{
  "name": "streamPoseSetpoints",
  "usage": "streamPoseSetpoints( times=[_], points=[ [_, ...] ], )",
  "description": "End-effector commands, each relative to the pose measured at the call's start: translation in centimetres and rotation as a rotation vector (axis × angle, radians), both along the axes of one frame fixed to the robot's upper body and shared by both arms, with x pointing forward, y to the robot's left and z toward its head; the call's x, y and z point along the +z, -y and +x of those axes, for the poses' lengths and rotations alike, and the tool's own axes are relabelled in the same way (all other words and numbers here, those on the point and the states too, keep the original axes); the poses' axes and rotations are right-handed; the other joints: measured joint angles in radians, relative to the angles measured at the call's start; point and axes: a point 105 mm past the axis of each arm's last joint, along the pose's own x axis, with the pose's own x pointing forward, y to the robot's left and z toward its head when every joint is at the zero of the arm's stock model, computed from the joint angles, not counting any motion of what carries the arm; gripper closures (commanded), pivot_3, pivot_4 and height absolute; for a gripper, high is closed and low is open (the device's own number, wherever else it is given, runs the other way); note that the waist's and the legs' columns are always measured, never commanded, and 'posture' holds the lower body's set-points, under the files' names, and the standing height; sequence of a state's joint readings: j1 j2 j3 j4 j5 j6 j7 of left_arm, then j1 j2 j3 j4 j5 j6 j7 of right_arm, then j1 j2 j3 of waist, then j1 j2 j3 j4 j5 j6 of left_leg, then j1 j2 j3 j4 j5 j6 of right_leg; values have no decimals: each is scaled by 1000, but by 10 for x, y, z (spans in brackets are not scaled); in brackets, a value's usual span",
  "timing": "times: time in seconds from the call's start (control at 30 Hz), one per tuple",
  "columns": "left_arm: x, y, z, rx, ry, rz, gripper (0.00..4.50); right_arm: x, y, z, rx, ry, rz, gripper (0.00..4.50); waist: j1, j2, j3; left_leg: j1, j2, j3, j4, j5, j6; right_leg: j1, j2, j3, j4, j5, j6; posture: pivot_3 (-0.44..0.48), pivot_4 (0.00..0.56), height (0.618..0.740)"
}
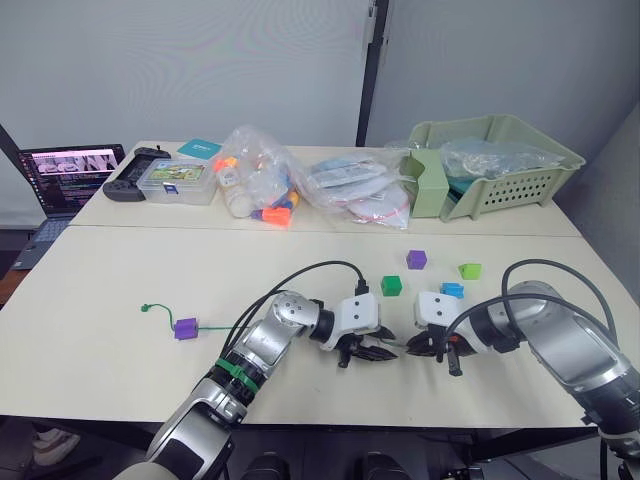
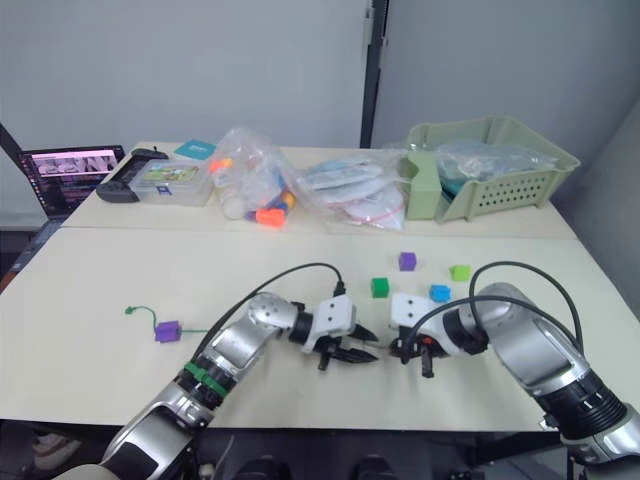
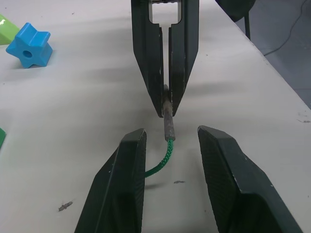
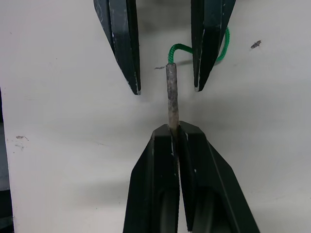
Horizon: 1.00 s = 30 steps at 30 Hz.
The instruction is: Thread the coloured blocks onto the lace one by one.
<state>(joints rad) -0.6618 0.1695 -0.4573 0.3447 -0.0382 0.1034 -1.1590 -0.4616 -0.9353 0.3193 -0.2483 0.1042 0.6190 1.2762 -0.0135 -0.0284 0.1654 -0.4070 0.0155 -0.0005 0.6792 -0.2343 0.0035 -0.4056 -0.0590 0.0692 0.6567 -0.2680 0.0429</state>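
Observation:
The lace (image 1: 215,327) is a thin green cord lying on the table, with its loop end (image 1: 146,307) at the left. One purple block (image 1: 185,328) sits on it. My right gripper (image 4: 175,128) is shut on the lace's stiff grey tip (image 4: 172,94). My left gripper (image 3: 167,133) is open, with a finger on each side of the cord just behind the tip, touching neither. The two grippers meet tip to tip near the table's front edge (image 1: 400,350). Loose just beyond them lie a dark green block (image 1: 391,285), a blue block (image 1: 452,290), a purple block (image 1: 416,259) and a lime block (image 1: 470,270).
Along the back of the table stand a laptop (image 1: 70,175), a black controller (image 1: 128,183), a clear plastic box (image 1: 178,181), bags of orange toys (image 1: 258,188), further clear bags (image 1: 355,185) and a pale green basket (image 1: 500,160). Black cables (image 1: 320,268) arc over both arms.

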Motion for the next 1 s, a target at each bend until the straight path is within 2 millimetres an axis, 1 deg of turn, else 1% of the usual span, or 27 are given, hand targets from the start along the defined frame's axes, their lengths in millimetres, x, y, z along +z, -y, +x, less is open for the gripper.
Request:
streamPoseSetpoints(
  times=[0.03,0.3,0.43,0.47,0.5,0.83,1.0],
  points=[
    [12,7,-1,-29,41,-38,2714,15,-3,2,11,45,22,4500,0,0,0,0,0,0,0,0,0,0,0,0,0,0,0,0,150,737],
    [12,8,-1,-34,40,-32,2714,15,-3,4,12,48,22,4500,0,0,0,0,0,0,0,0,0,0,0,0,0,0,0,0,150,737],
    [12,8,0,-33,41,-29,3886,16,-3,3,12,48,22,4500,0,0,0,0,0,0,0,0,0,0,0,0,0,0,0,0,150,737],
    [12,8,0,-34,42,-30,4241,16,-3,3,12,48,22,4500,0,0,0,0,0,0,0,0,0,0,0,0,0,0,0,0,150,737],
    [12,8,0,-34,42,-31,4461,16,-3,3,12,47,22,4500,0,0,0,0,0,0,0,0,0,0,0,0,0,0,0,0,150,737],
    [14,8,1,-31,40,-38,4461,17,-4,0,-3,35,34,4500,0,0,0,0,0,0,0,0,0,0,0,0,0,0,0,0,150,737],
    [20,5,7,-11,39,-56,4500,25,-4,-2,-52,22,118,2776,1,0,0,0,0,0,0,0,0,0,0,0,0,0,0,0,150,737]
  ],
)
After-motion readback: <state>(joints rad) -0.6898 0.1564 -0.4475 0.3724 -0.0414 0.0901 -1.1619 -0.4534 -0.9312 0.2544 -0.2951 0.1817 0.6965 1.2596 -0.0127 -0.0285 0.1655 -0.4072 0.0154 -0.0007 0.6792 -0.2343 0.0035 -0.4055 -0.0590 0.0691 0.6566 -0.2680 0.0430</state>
